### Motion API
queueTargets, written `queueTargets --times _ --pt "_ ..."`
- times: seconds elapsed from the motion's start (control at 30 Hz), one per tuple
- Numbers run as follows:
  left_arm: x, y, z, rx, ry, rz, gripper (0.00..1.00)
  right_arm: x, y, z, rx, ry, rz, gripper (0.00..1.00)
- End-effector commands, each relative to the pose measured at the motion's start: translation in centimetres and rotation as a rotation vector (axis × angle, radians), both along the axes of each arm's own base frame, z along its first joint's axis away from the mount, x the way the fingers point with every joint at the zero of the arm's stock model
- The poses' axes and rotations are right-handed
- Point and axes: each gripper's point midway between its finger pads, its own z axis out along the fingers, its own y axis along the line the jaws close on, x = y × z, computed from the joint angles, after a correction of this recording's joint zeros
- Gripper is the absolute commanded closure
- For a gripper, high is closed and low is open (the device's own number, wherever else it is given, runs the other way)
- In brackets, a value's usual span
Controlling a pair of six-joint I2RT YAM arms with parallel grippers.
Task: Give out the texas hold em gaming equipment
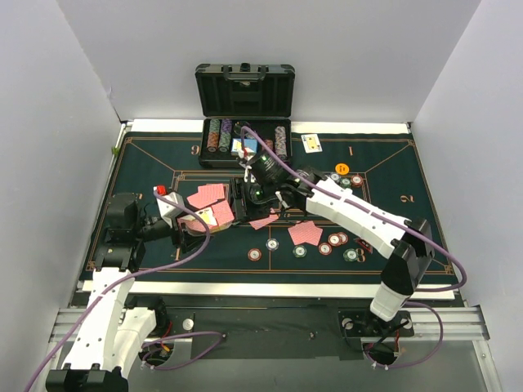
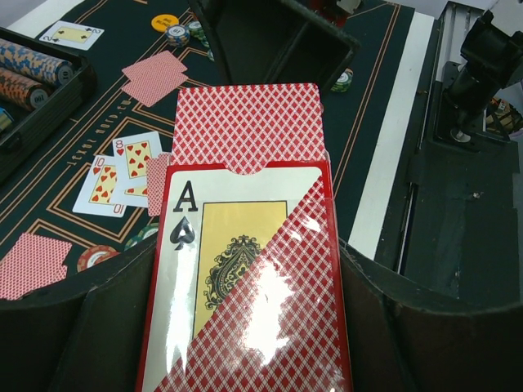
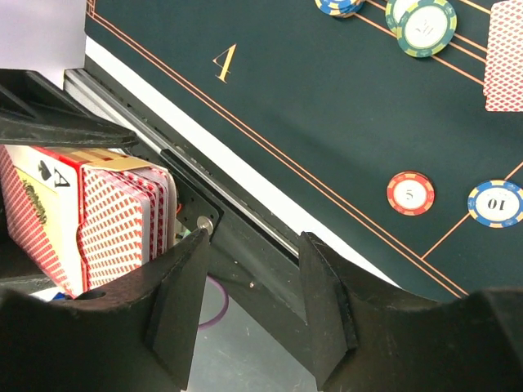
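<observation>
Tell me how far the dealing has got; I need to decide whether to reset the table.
Partly done. Done: face-down card pairs and loose chips lie at several spots on the felt. In hand: the left tool grips the card pack, cards poking from its top; the right tool is open beside it, empty. Left: the cards in the pack, and perhaps the chip rows in the case.

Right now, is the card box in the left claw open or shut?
Open: red-backed cards stick out of the top of the card box, past its thumb notch, and no flap covers them.
</observation>
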Motion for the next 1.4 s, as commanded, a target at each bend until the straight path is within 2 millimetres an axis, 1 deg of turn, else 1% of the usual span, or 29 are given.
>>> queueTargets --times 0.0,0.03,0.07,0.1,0.13,0.17,0.2,0.23,0.33,0.4,0.47,0.5,0.53,0.57,0.63,0.73,0.87,1.03,1.2,1.33,1.37 --pt "-0.7 -0.3 0.6 0.002 -0.085 -0.048 1.00 -0.6 -0.1 0.3 0.020 -0.005 0.005 0.56" --pt "-0.7 -0.3 0.2 -0.007 -0.061 -0.041 1.00 -0.6 -0.8 -0.6 -0.009 0.006 0.001 0.56" --pt "-0.6 -0.3 0.3 -0.012 -0.074 -0.041 1.00 -0.4 -1.4 -1.0 -0.030 0.002 -0.014 0.57" --pt "-0.5 -0.4 0.0 -0.021 -0.057 -0.041 1.00 0.0 -2.6 -2.2 -0.065 0.021 -0.033 0.57" --pt "-0.1 -0.3 -0.1 -0.016 -0.071 -0.025 1.00 0.8 -3.8 -2.4 -0.076 0.017 -0.066 0.58" --pt "0.2 -0.2 -0.6 -0.012 -0.071 -0.015 1.00 0.8 -5.0 -3.7 -0.114 0.034 -0.080 0.58" --pt "0.8 0.0 -0.6 -0.006 -0.102 -0.003 1.00 1.4 -6.8 -4.4 -0.142 0.032 -0.121 0.58" --pt "1.2 0.2 -1.2 0.010 -0.112 0.012 1.00 1.8 -7.7 -4.6 -0.148 0.035 -0.141 0.58" --pt "2.2 0.8 -2.3 0.062 -0.181 0.026 1.00 2.9 -11.4 -5.1 -0.164 0.037 -0.231 0.57" --pt "2.7 1.0 -3.4 0.085 -0.185 0.029 1.00 3.3 -12.9 -5.2 -0.163 0.039 -0.265 0.57" --pt "2.6 0.9 -4.8 0.099 -0.171 -0.004 1.00 3.6 -13.9 -5.2 -0.162 0.038 -0.288 0.57" --pt "2.7 0.9 -5.2 0.099 -0.177 -0.009 1.00 3.6 -14.2 -5.2 -0.160 0.040 -0.294 0.57" --pt "2.7 0.9 -6.2 0.093 -0.142 -0.005 1.00 3.7 -14.6 -5.3 -0.161 0.044 -0.305 0.57" --pt "3.0 0.9 -6.2 0.086 -0.150 -0.002 1.00 3.8 -14.7 -5.3 -0.158 0.045 -0.308 0.57" --pt "2.8 0.8 -7.3 0.086 -0.136 -0.008 1.00 3.8 -15.0 -5.3 -0.155 0.046 -0.317 0.57" --pt "3.1 1.0 -7.9 0.094 -0.151 0.000 1.00 4.0 -15.4 -5.5 -0.141 0.051 -0.338 0.57" --pt "3.2 1.1 -8.7 0.108 -0.134 0.000 1.00 4.3 -15.9 -4.9 -0.118 0.045 -0.357 0.55" --pt "3.9 1.4 -9.9 0.123 -0.130 0.024 1.00 4.7 -16.4 -4.1 -0.092 0.026 -0.385 0.51" --pt "4.4 1.7 -11.2 0.141 -0.117 0.048 1.00 4.9 -16.8 -3.9 -0.078 0.027 -0.407 0.51" --pt "4.4 1.7 -11.9 0.140 -0.077 0.041 1.00 5.2 -17.1 -3.9 -0.071 0.031 -0.423 0.51" --pt "4.5 1.6 -11.8 0.139 -0.076 0.037 1.00 5.2 -17.1 -4.0 -0.071 0.034 -0.425 0.51"
